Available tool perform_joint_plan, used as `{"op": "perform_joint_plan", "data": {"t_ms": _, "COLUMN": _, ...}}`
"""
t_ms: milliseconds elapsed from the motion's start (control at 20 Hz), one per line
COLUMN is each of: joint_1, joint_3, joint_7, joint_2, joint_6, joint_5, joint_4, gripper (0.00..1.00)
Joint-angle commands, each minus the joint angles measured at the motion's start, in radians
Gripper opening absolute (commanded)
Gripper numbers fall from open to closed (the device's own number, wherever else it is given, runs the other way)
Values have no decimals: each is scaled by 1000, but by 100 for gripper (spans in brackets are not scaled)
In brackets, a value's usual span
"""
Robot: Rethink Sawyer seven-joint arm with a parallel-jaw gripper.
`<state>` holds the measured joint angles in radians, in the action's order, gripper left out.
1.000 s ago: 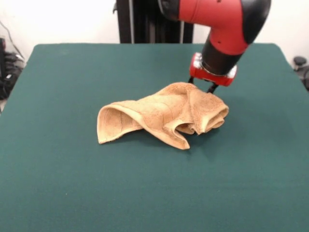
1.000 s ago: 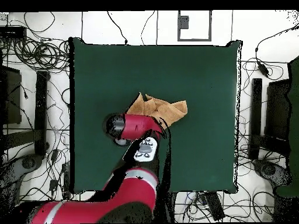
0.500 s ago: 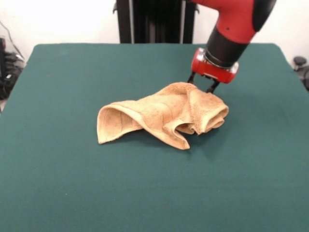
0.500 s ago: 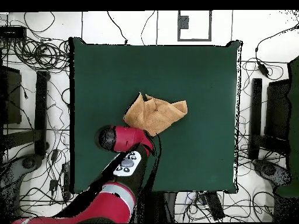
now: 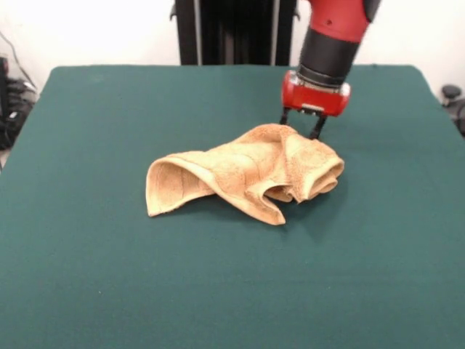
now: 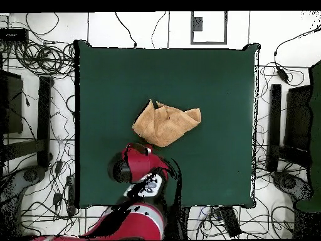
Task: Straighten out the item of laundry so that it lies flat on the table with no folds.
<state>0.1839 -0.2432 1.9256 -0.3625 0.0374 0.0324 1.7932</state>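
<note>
The tan-orange towel (image 5: 240, 174) lies crumpled near the middle of the dark green table (image 5: 109, 276), with raised folds and a rolled-over right end. In the overhead view the towel (image 6: 166, 122) is a bunched, roughly triangular heap on the table (image 6: 213, 81). My gripper (image 5: 300, 125) hangs under its red wrist, just behind the towel's far right end. Its two dark fingers stand apart, open, with nothing between them. In the overhead view the red arm (image 6: 135, 164) covers the gripper and sits beside the towel's edge nearest the robot base.
Bare green tabletop surrounds the towel on all sides. The black pedestal (image 5: 232, 33) stands behind the table's far edge. Cables and black equipment (image 6: 37, 107) lie on the floor around the table.
The arm has turned more upright. The gripper has shifted slightly left in the front view. The towel has not moved.
</note>
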Motion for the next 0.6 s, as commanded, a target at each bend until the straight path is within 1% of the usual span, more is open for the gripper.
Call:
{"op": "perform_joint_plan", "data": {"t_ms": 50, "joint_1": -318, "joint_3": 73, "joint_7": 436, "joint_2": 441, "joint_6": 948, "joint_5": -4, "joint_4": -207, "gripper": 100}}
{"op": "perform_joint_plan", "data": {"t_ms": 200, "joint_1": -333, "joint_3": 90, "joint_7": 399, "joint_2": 435, "joint_6": 963, "joint_5": -23, "joint_4": -186, "gripper": 100}}
{"op": "perform_joint_plan", "data": {"t_ms": 350, "joint_1": -344, "joint_3": 97, "joint_7": 332, "joint_2": 440, "joint_6": 1002, "joint_5": -35, "joint_4": -182, "gripper": 100}}
{"op": "perform_joint_plan", "data": {"t_ms": 500, "joint_1": -383, "joint_3": 126, "joint_7": 279, "joint_2": 462, "joint_6": 1022, "joint_5": -7, "joint_4": -217, "gripper": 100}}
{"op": "perform_joint_plan", "data": {"t_ms": 600, "joint_1": -420, "joint_3": 155, "joint_7": 250, "joint_2": 479, "joint_6": 1012, "joint_5": 40, "joint_4": -266, "gripper": 100}}
